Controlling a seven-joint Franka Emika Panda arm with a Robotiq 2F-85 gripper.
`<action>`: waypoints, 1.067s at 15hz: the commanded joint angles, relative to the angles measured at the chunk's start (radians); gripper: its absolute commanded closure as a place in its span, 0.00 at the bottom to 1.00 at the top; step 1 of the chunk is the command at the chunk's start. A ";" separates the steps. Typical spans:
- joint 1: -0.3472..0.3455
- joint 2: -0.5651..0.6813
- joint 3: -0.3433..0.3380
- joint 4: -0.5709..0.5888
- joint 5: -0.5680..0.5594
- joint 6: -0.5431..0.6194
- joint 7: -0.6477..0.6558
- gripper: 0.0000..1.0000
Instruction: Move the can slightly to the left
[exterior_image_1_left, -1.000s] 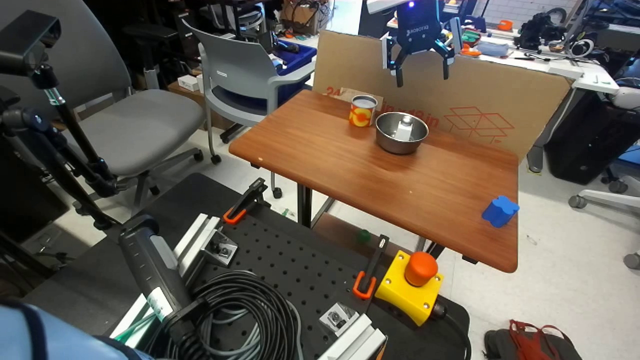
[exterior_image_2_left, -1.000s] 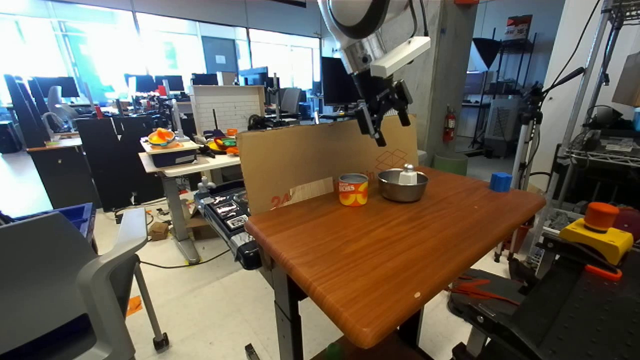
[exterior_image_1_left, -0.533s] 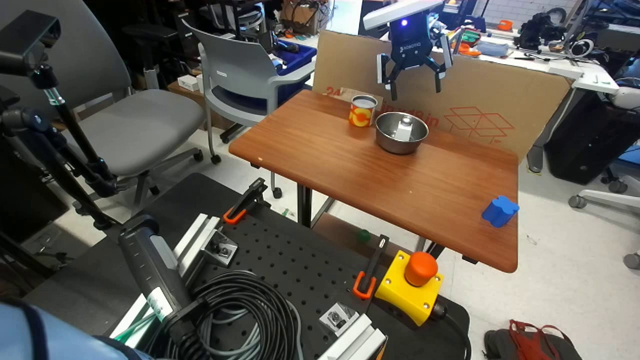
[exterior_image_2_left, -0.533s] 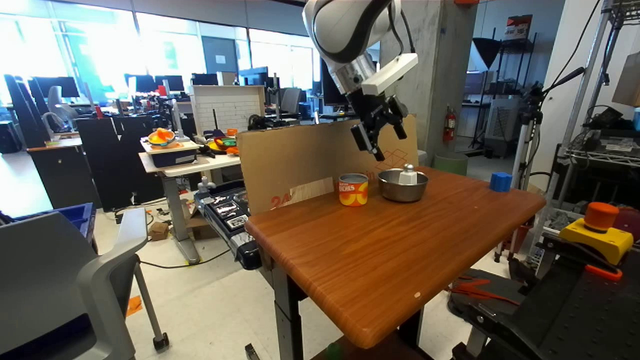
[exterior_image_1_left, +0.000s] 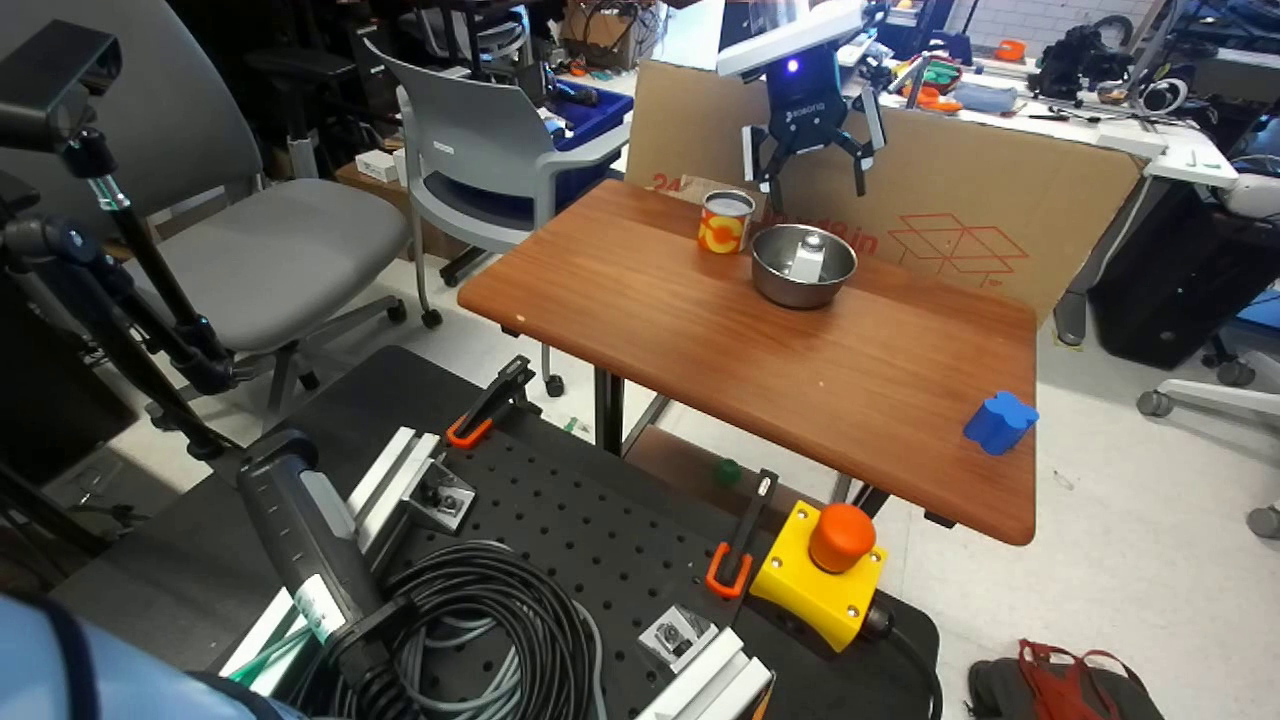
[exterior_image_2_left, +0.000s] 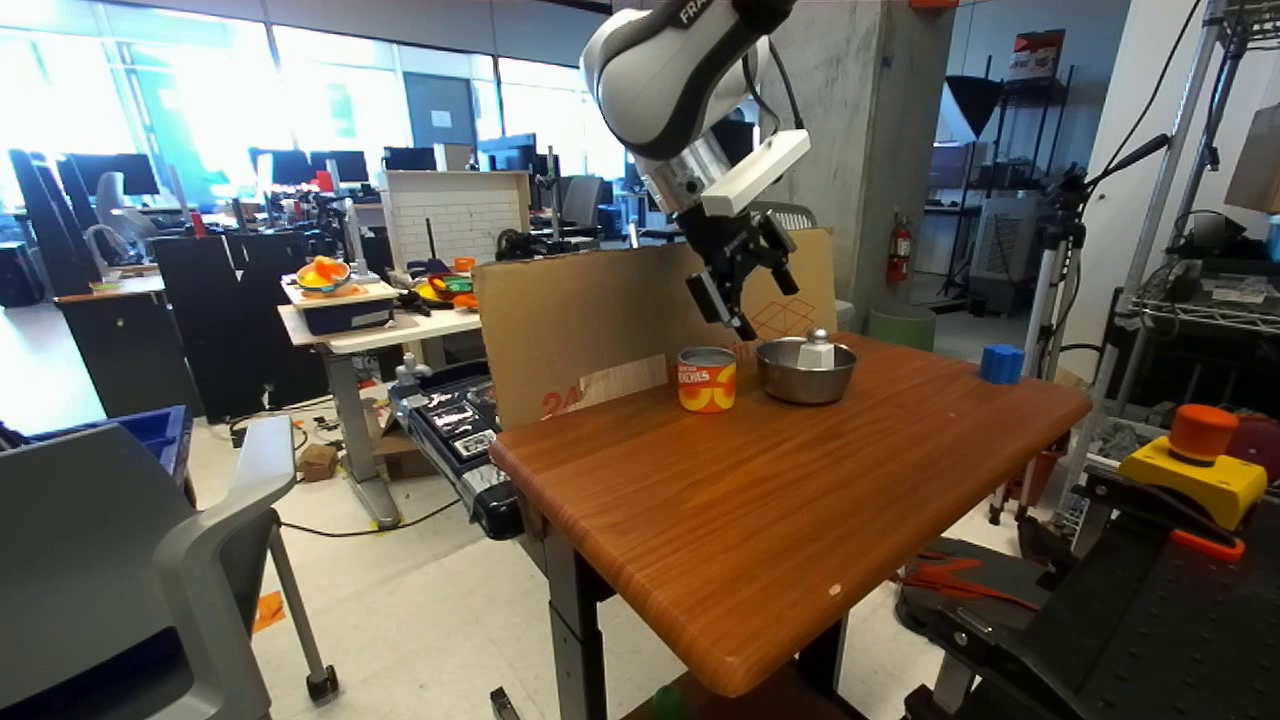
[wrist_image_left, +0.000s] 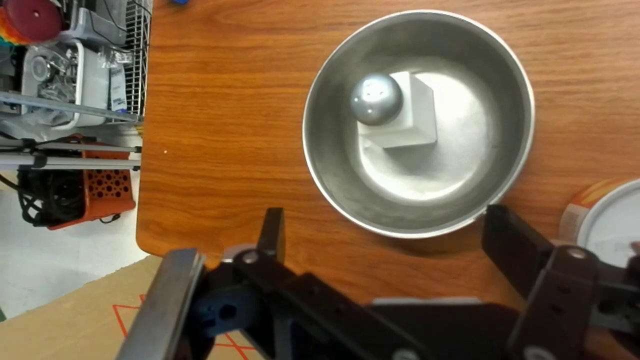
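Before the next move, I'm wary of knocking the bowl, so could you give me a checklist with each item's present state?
1. Gripper open, nothing held: ok.
2. Can upright on the table: ok.
3. Gripper lined up with can: not ok; in the wrist view the can sits at the frame's edge.
4. Fingers off the bowl: ok; both exterior views show a slim gap.
5. Can apart from bowl: ok; the wrist view shows table between.
6. Whose left is meant: cannot tell.
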 joint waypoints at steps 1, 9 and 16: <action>0.020 0.074 -0.023 0.116 -0.006 -0.051 -0.028 0.00; 0.051 0.103 0.012 0.161 0.042 -0.116 -0.082 0.00; 0.044 0.064 0.115 0.121 0.180 -0.316 -0.206 0.00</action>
